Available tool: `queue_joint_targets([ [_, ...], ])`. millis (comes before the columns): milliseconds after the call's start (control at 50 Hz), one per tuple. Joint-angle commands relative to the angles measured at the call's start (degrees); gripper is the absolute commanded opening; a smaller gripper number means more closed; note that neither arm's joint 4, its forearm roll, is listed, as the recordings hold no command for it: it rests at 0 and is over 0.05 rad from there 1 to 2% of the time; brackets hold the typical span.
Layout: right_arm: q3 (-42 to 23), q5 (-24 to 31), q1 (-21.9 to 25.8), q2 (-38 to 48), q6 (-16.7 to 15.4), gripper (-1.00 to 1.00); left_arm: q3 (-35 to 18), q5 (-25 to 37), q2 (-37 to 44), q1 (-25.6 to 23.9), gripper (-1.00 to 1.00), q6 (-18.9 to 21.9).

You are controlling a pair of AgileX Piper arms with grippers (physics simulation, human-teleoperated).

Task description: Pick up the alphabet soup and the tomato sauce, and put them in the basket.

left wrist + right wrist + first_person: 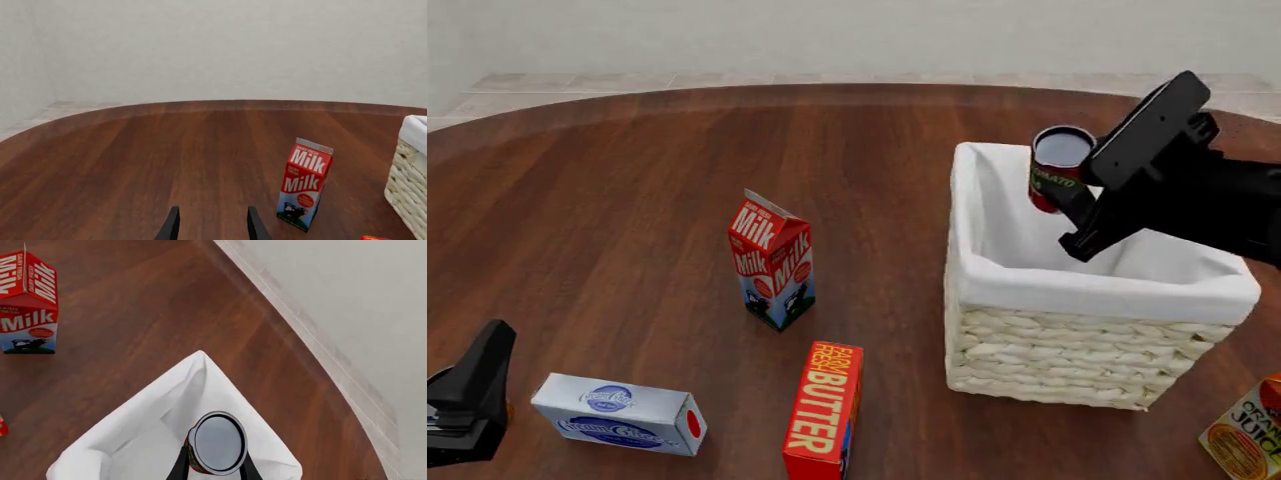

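Left gripper (212, 227) gapes empty; right gripper (213, 465) clamps tomato sauce (1057, 168) above basket (1068, 350).

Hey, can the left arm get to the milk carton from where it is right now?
Probably yes. The left gripper is open and empty, and bare table lies between it and the upright milk carton; the cream cheese box sits off to the side.

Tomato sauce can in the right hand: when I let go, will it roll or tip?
The tomato sauce can hangs upright above the basket, so it probably lands standing. Being round, it may roll briefly if it tips; the walls should stop it.
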Motion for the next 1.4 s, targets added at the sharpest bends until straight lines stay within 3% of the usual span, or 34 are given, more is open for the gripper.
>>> queue_joint_targets([
  [20,1.8,0.7,-0.2,-0.4,-0.3,-1.00,0.0,0.0,0.0,0.0,1.00,-0.1],
  [400,2.7,0.7,-0.5,-0.8,-1.7,-1.00,0.0,0.0,0.1,0.0,1.00,-0.1],
  [420,2.1,1.3,-0.5,-0.4,-1.2,1.00,0.0,0.0,0.1,0.0,1.00,0.0],
  [960,1.1,1.1,-0.8,-0.6,-0.7,1.00,0.1,0.0,0.0,-0.1,1.00,0.2],
  [1400,-1.5,2.9,-0.5,-4.3,1.9,1.00,0.0,0.0,0.4,-0.1,1.00,0.7],
])
